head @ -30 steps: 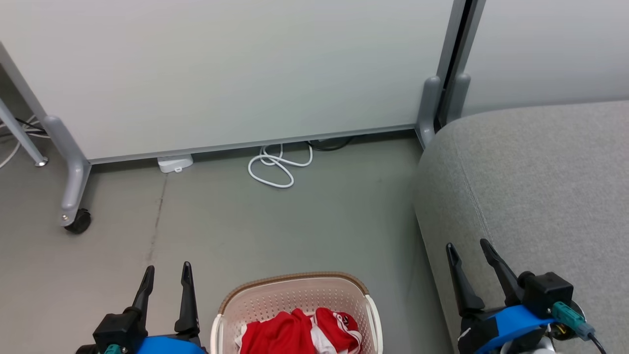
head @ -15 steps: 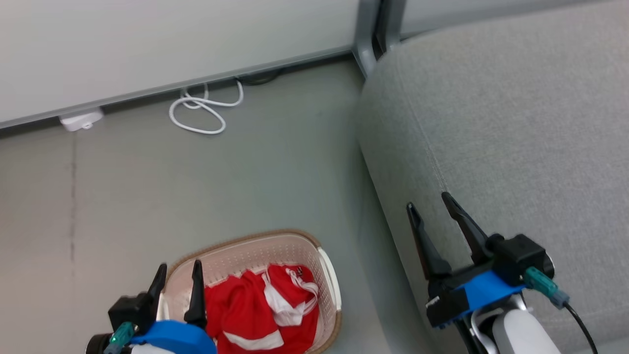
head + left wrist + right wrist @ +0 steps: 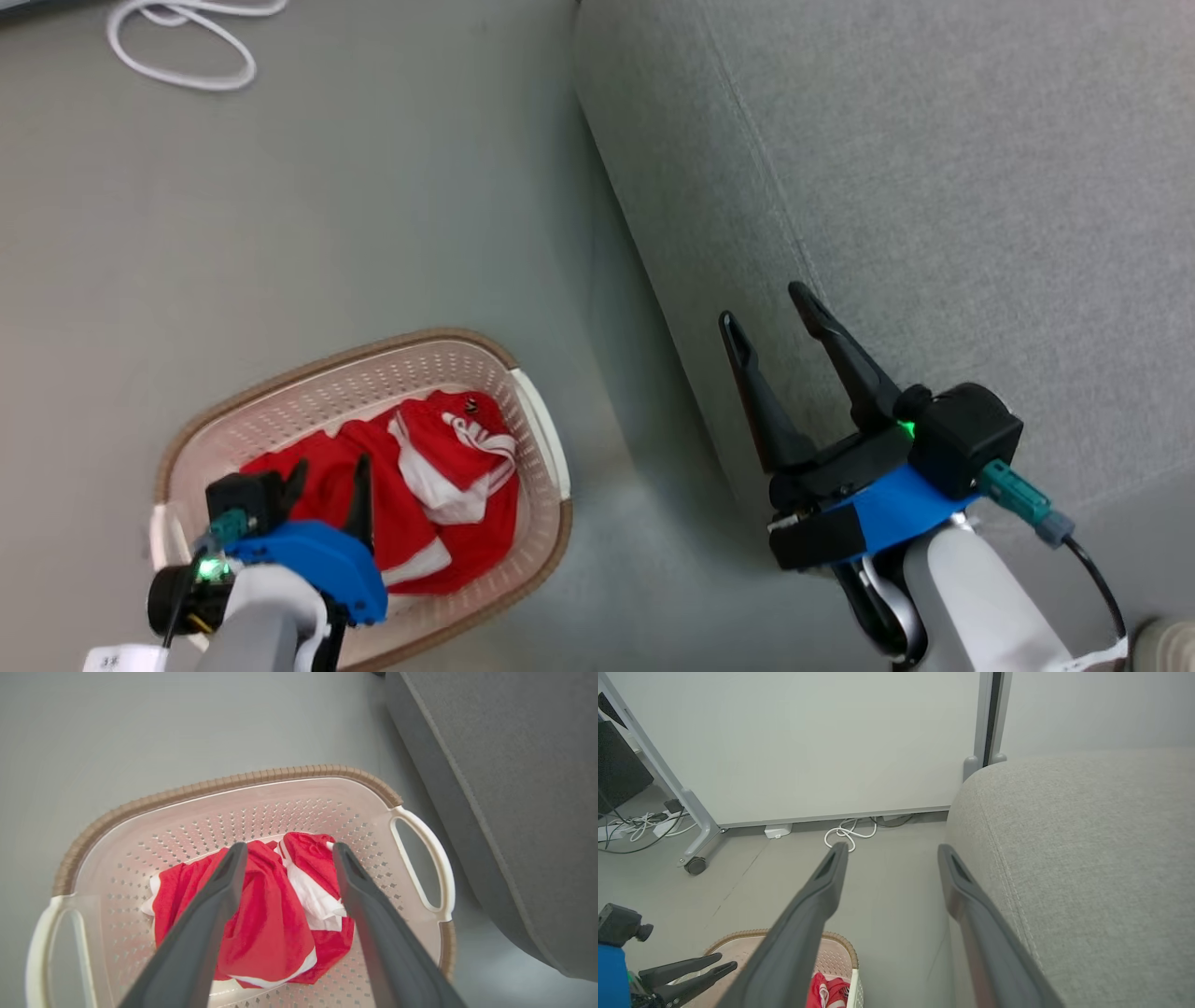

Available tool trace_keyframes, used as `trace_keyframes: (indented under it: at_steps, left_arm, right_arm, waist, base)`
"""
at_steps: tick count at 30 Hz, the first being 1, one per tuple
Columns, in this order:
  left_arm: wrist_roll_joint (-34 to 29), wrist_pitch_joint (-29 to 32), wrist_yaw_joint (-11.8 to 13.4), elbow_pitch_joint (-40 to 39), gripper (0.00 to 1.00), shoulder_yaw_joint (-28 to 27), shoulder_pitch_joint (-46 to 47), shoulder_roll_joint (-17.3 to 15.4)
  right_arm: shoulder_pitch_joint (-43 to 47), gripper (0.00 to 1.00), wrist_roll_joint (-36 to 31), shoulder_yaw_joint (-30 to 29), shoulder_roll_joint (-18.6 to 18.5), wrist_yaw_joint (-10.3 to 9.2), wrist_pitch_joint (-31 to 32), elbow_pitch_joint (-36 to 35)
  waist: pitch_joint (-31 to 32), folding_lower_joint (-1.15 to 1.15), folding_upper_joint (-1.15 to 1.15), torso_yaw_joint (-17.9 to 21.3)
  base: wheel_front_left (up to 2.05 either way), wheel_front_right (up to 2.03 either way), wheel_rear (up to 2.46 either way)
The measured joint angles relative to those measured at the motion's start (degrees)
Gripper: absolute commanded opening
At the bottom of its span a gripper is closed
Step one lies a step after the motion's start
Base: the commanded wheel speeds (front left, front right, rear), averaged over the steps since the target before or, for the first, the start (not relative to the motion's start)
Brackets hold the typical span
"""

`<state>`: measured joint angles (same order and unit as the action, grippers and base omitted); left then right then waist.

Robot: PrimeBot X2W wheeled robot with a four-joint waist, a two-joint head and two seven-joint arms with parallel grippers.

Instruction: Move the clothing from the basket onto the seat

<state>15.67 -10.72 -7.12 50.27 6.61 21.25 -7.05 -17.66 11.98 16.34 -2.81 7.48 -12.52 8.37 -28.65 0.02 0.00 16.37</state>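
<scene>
The left fingers [image 3: 208, 914] stand apart with nothing held, pointing down into the basket [image 3: 280, 772]. The clothing [image 3: 275, 924] lies crumpled on the basket's bottom, directly under and between their tips. I can't tell whether the tips touch the fabric. It is a red heap with white trim, and a white fold lies just inside the finger nearer the seat [image 3: 934, 187]. The basket stands on the floor [image 3: 280, 233], just beside the seat. The right fingers [image 3: 845, 359] are spread wide and empty, well apart from the basket. Their tips are over the seat's rounded edge, near its stitched seam. Far beyond the left fingertips, a white cable [image 3: 177, 65] lies looped on the floor.
</scene>
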Motion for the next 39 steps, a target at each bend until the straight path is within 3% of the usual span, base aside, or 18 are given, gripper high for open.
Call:
trace_keyframes:
  at_steps: [15, 22, 28, 29, 30, 31, 39]
  left_arm:
    - [1.8, 3.0, 0.0, 13.1, 1.0, 1.9, 11.4, -3.6]
    - [0.2, 5.4, 3.8, 17.2, 1.0, 3.4, 15.6, -5.4]
    - [0.0, 7.6, 4.3, 19.3, 1.0, 4.0, 18.8, -5.4]
    - [0.0, 7.8, 4.5, 19.6, 0.79, 4.1, 19.1, -5.4]
    - [0.0, 7.8, 4.5, 19.6, 0.19, 4.1, 19.1, -5.4]
    - [0.2, 8.3, 4.6, 20.1, 0.0, 4.1, 19.6, -5.3]
    - [1.3, 7.8, 4.0, 21.2, 0.0, 4.4, 20.2, -4.9]
  right_arm:
    - [-3.3, 1.0, 3.1, 2.4, 0.0, 0.0, -2.2, -2.4]
    - [-3.9, 1.0, 3.8, 2.5, 0.0, 0.0, -2.4, -3.9]
    - [-4.0, 1.0, 4.1, 2.3, 0.0, 0.0, -2.5, -5.3]
    - [-4.0, 1.0, 4.1, 2.3, 0.0, 0.0, -2.5, -5.3]
    - [-4.0, 1.0, 4.1, 2.3, 0.0, 0.0, -2.5, -5.3]
    - [-4.0, 1.0, 4.1, 2.3, 0.0, 0.0, -2.5, -5.3]
    - [-4.4, 1.0, 4.7, 2.7, 0.0, 0.0, -2.5, -5.4]
  waist:
    - [-12.7, 0.0, 0.0, 4.0]
    - [-16.4, 0.0, 0.0, 5.1]
    - [-18.9, -0.01, 0.0, 5.0]
    - [-19.1, -0.01, 0.0, 4.8]
    - [-19.1, -0.01, 0.0, 4.8]
    - [-19.4, -0.01, 0.0, 4.6]
    - [-19.1, -0.01, 0.0, 4.3]
  base:
    - [0.0, 0.0, 0.0]
    - [0.0, 0.0, 0.0]
    - [0.0, 0.0, 0.0]
    - [0.0, 0.0, 0.0]
    - [0.0, 0.0, 0.0]
    - [0.0, 0.0, 0.0]
    - [0.0, 0.0, 0.0]
